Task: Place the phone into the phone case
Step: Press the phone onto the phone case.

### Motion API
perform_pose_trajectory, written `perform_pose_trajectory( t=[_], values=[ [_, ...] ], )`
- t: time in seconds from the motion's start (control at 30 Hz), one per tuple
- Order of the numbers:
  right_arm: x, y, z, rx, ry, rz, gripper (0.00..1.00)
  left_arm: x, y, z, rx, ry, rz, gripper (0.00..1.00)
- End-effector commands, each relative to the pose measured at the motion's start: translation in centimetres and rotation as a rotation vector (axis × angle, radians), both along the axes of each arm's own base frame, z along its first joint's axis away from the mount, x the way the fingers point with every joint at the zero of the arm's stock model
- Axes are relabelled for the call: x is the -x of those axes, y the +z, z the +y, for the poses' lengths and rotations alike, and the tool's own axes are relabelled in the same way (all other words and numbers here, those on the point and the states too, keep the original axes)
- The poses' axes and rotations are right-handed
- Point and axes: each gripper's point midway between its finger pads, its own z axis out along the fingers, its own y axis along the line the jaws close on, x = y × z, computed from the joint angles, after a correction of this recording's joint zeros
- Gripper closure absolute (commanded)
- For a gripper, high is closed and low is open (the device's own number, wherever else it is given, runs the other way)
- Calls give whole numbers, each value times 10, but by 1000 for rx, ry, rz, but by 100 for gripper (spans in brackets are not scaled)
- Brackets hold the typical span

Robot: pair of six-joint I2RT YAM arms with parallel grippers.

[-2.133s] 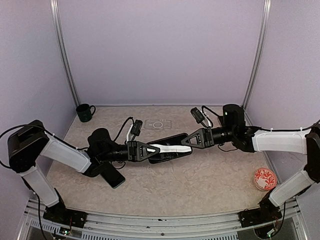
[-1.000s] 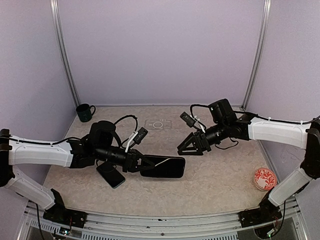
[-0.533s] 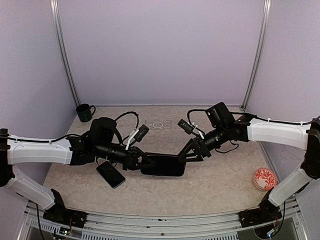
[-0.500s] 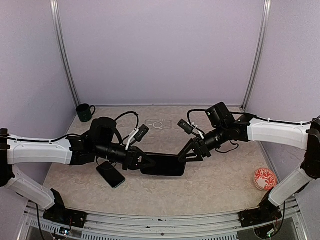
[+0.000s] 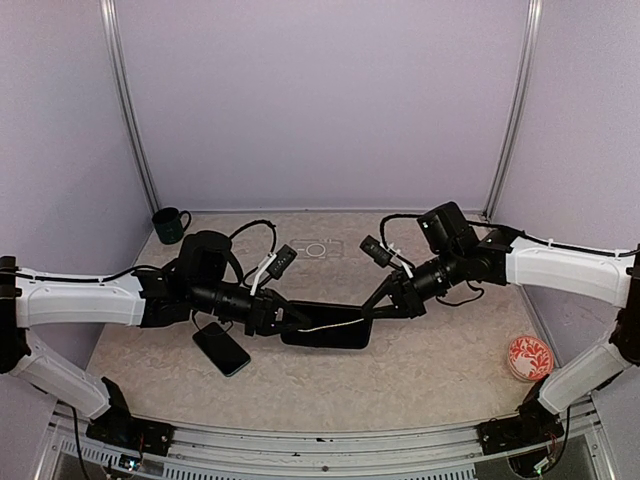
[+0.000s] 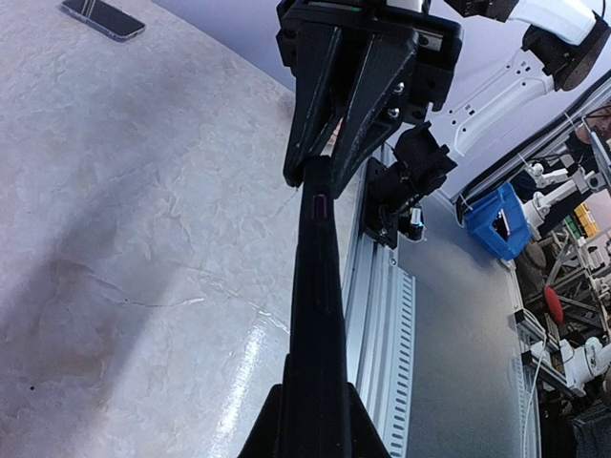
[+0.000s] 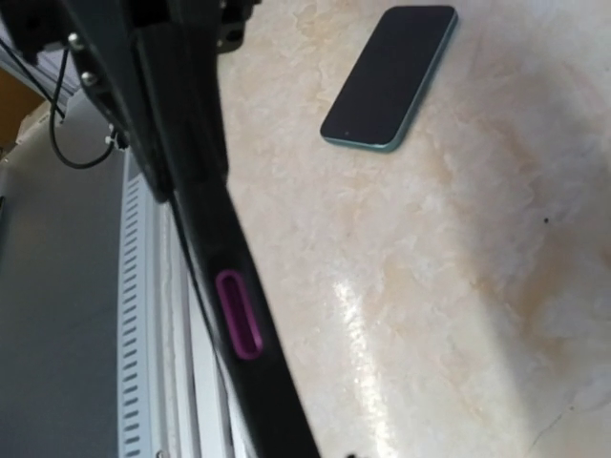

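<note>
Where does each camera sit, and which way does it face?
Top external: above, behind the bases, facing down at the table; left arm, right arm show.
Left wrist: on the left claw, facing along the phone case to the right claw.
Right wrist: faces along the phone case to the left claw.
The right wrist view shows the phone.

Blk phone case [image 5: 335, 338]; phone [image 5: 222, 349] blk w/ teal edge; table [image 5: 420, 370] beige marbled.
</note>
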Motion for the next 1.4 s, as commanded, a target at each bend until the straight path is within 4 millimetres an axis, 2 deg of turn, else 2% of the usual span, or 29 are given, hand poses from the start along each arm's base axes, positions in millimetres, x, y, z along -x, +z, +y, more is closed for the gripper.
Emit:
perform_pose_trajectory(
  t=[0.0,0.07,0.4,0.5,0.7,1.03,1.37],
  values=[
    [-3,8,-3,18,-49,-59,95,-9,33,-7,88,10,-48,100],
    [-4,10,-2,23,-56,-75,100,-10,33,-7,89,17,-45,100],
    [-3,4,4,113,-94,-167,100,-13,39,-2,101,57,-49,100],
    [-7,10,3,107,-116,-191,95,-13,40,-1,99,65,-48,100],
    [-10,27,-2,82,-155,-244,92,-15,38,1,92,83,-43,100],
    [-10,45,-11,64,-185,-299,87,-14,41,-1,95,79,-42,100],
    [-5,48,-6,55,-141,-277,69,-10,47,-1,88,61,-65,100]
  ],
)
